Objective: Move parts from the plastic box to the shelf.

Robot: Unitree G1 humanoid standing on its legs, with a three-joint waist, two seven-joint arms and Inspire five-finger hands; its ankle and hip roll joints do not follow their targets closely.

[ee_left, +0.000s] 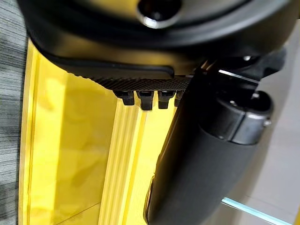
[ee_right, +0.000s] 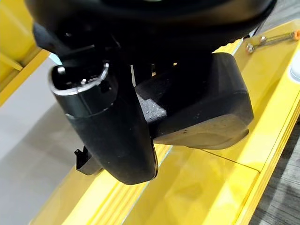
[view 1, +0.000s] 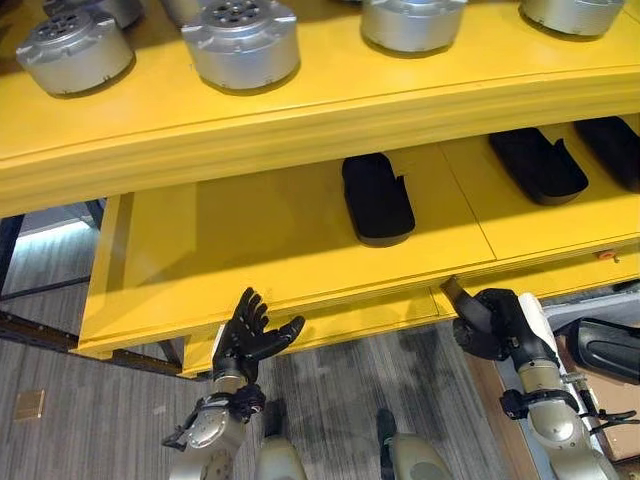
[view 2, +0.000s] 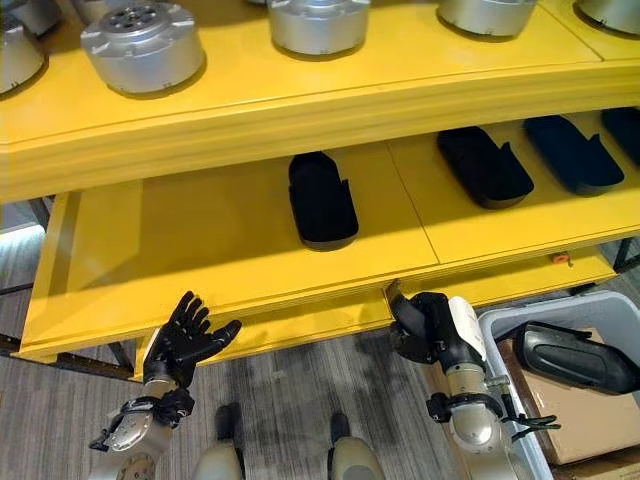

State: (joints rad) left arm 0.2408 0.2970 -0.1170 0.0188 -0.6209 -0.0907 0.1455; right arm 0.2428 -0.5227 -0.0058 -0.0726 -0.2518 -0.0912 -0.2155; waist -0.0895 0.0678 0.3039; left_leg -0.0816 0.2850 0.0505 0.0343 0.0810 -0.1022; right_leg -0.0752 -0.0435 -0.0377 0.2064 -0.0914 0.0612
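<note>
My right hand (view 2: 445, 330) is at the front edge of the lower yellow shelf (view 1: 250, 240), by the seam between two boards. Its fingers curl on a black moulded part (ee_right: 206, 108), which shows just past the thumb (ee_right: 117, 136) over the shelf edge. Four similar black parts lie on the lower shelf: one in the middle (view 1: 377, 197) and three at the right (view 1: 537, 165) (view 2: 573, 152). Another black part (view 2: 570, 357) lies in the pale plastic box (view 2: 500, 328) at my lower right. My left hand (view 1: 250, 335) is open, held up below the shelf's front edge, holding nothing.
Several round silver metal housings (view 1: 240, 42) stand on the upper yellow shelf (view 1: 300, 110). A small wrench and an orange piece (view 1: 606, 256) lie on the shelf beneath the lower shelf's right front. Brown cardboard (view 2: 590, 420) lies in the box. Grey wood-look floor (view 1: 80, 420) lies below.
</note>
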